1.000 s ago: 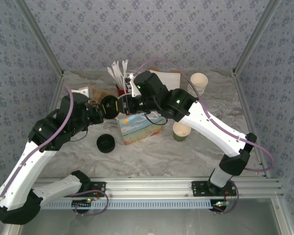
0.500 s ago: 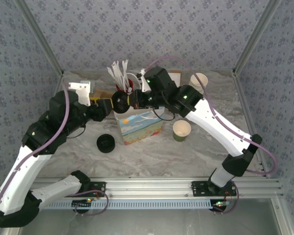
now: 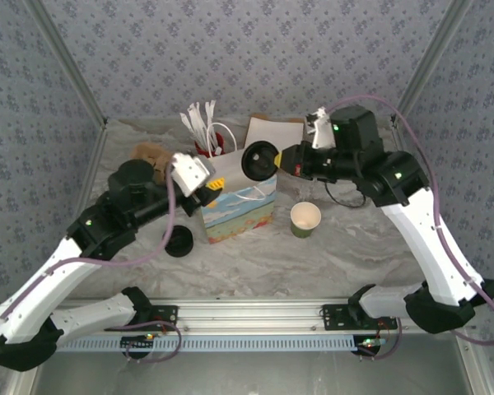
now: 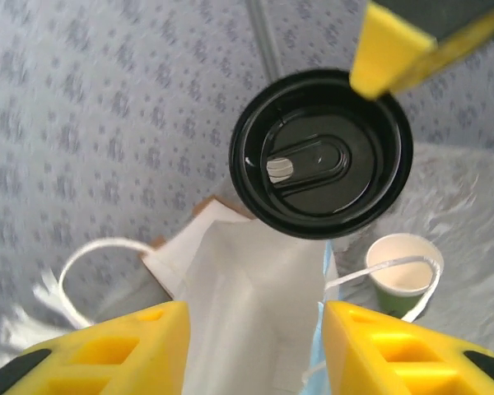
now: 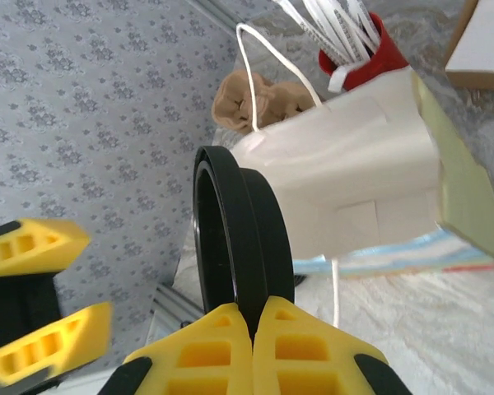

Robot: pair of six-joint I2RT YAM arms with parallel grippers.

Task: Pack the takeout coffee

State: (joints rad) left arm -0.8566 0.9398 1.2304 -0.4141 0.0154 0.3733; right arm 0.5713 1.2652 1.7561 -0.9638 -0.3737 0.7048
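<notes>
Black lid [image 3: 258, 161] now rightward, over bag [image 3: 243, 216]

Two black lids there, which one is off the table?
The one pinched by the right gripper up by the paper bag. The other lid lies flat on the table left of it.

From my overhead view the paper bag [image 3: 240, 210] stands in the middle of the desk [image 3: 329, 255]. A black lid [image 3: 259, 161] hangs tipped on its side above the bag's rear right corner, in the right end effector [image 3: 281, 160], which reaches in from the right. The left end effector [image 3: 211, 192] sits just beside the bag's upper left edge. An open cup [image 3: 305, 219] stands right of the bag and a loose lid [image 3: 179, 241] lies left of it. A utensil holder [image 3: 204, 140] and a box [image 3: 277, 132] stand behind the bag.
</notes>
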